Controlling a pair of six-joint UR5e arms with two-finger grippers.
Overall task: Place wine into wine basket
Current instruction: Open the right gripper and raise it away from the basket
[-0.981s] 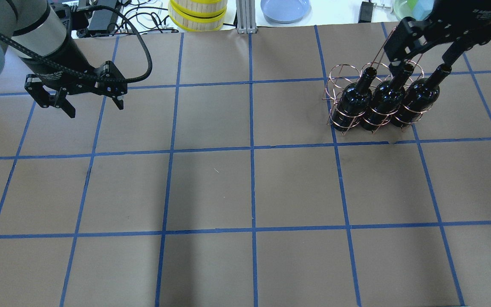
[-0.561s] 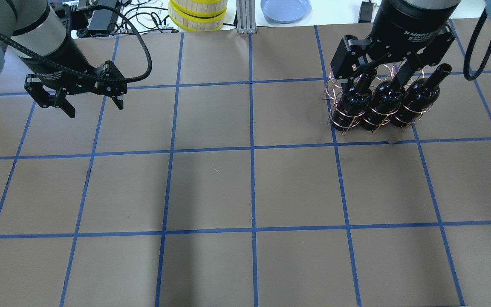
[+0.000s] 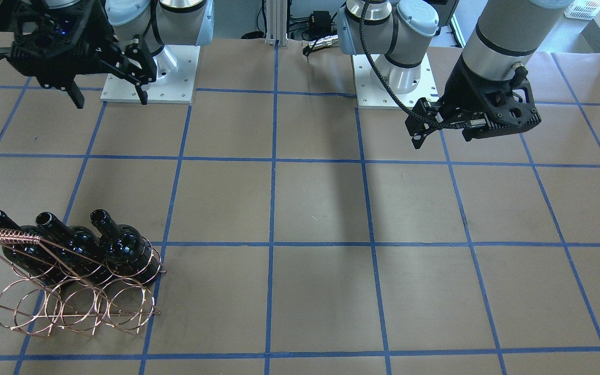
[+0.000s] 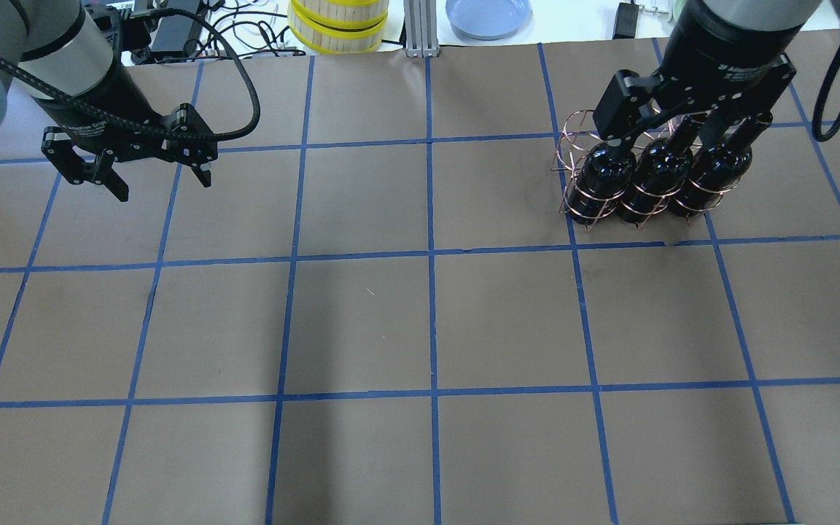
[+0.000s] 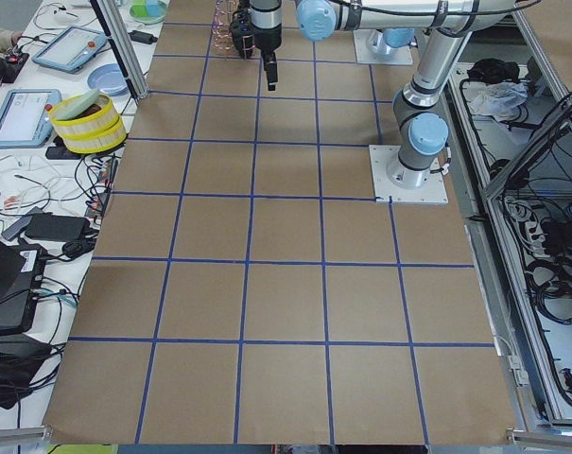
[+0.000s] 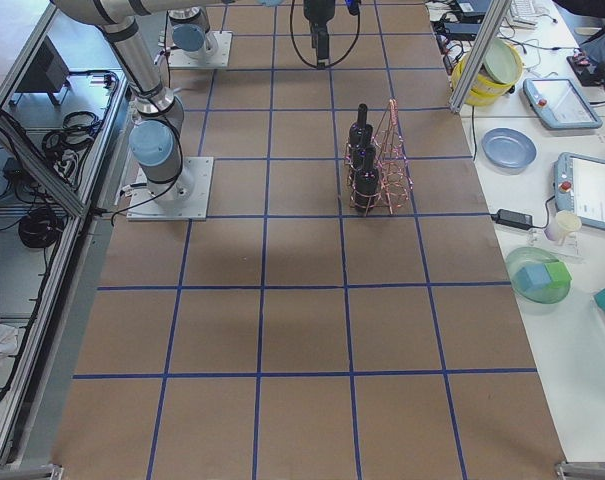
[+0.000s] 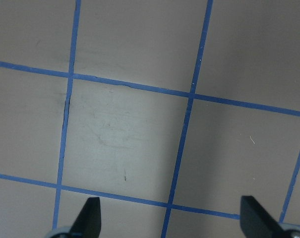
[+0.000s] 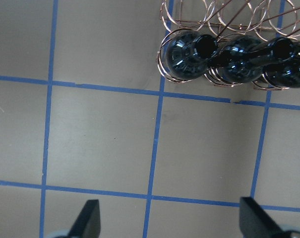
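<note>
Where the front-facing view reaches its lower left, three wine bottles stand side by side in the wine basket, filling its upper row of rings. The right gripper hangs at upper left, fingers apart. Overhead, the left gripper, upper left, is spread wide above the brown gridded table. In the right wrist view, the bottles sit top right, beyond its splayed jaws.

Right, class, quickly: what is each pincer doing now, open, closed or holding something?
Left pincer: open, holding nothing.
Right pincer: open, holding nothing.
</note>
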